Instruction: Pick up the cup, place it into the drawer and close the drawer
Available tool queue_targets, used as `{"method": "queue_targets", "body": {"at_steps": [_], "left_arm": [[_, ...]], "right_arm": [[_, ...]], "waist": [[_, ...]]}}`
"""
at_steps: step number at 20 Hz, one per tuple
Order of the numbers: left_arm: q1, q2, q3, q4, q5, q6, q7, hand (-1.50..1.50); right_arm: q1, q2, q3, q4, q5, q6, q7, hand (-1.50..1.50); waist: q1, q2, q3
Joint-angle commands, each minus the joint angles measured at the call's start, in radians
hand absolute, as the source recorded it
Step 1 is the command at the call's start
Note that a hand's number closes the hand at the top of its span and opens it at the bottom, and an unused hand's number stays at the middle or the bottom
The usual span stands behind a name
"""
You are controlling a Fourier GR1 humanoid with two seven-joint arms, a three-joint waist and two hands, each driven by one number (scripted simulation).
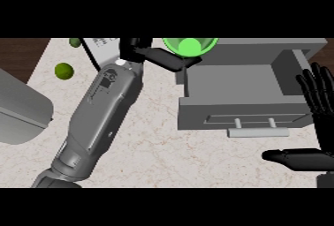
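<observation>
Cup at drawer's far-left corner, left hand on it

Left hand (139, 48) – at the end of the forearm slanting up across the counter (157, 148) – has its fingers (166, 60) closed against the near side of the green cup (190, 46). The cup sits at the view's top edge, by the back-left corner of the open grey drawer (195, 115); whether it is over or inside the drawer I cannot tell. Right hand (321, 106) rests at the right edge – fingers straight, released, holding nothing.
</observation>
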Motion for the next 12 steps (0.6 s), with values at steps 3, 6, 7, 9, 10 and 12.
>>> {"method": "queue_targets", "body": {"at_steps": [3, 6, 7, 9, 10, 12], "left_arm": [[-0.116, -0.001, -0.102, 0.137, 0.131, 0.097, 0.025, 1.50], [-0.186, -0.001, -0.145, 0.238, 0.192, 0.158, 0.006, 1.50], [-0.231, -0.001, -0.085, 0.303, 0.169, 0.105, 0.010, 1.50], [-0.218, -0.001, -0.177, 0.316, 0.237, 0.167, -0.001, 1.50], [-0.207, -0.001, -0.165, 0.338, 0.234, 0.144, -0.013, 1.50], [-0.221, -0.001, -0.253, 0.363, 0.257, 0.187, -0.032, 1.50]], "right_arm": [[-0.031, -0.010, 0.012, 0.011, 0.018, 0.000, 0.023, -1.50], [0.018, -0.028, -0.015, 0.003, -0.026, 0.053, -0.043, -1.50], [0.016, 0.012, 0.034, -0.025, 0.039, -0.004, 0.002, -1.50], [0.047, 0.018, 0.018, -0.008, 0.019, 0.013, -0.056, -1.50], [-0.027, -0.014, 0.005, -0.032, -0.013, 0.015, 0.048, -1.50], [-0.092, 0.002, 0.022, 0.052, 0.034, -0.018, 0.019, -1.50]], "waist": [[-0.008, 0.002, 0.000], [-0.027, 0.005, 0.000], [-0.023, 0.007, 0.000], [-0.033, 0.007, 0.000], [-0.024, 0.006, 0.000], [-0.028, 0.009, 0.000]]}}
